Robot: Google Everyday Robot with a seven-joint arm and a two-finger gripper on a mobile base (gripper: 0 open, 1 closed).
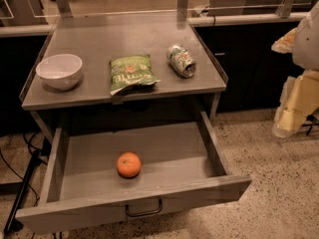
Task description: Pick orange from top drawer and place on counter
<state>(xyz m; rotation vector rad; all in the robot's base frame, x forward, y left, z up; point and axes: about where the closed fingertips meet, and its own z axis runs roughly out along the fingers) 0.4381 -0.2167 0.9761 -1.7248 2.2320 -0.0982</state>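
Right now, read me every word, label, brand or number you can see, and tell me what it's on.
Nothing reads clearly enough to quote.
Bag: large pale lettering, upside down from here, too blurred to read.
Can: label print, too small to read.
Bowl, orange, drawer, counter: no text.
Claw, at the right edge beside the counter: no text visible.

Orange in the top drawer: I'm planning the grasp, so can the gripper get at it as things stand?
Probably yes. The top drawer is pulled open and the orange lies alone on its floor, uncovered. The gripper is at the view's right edge, off to the drawer's side, with nothing seen between them.
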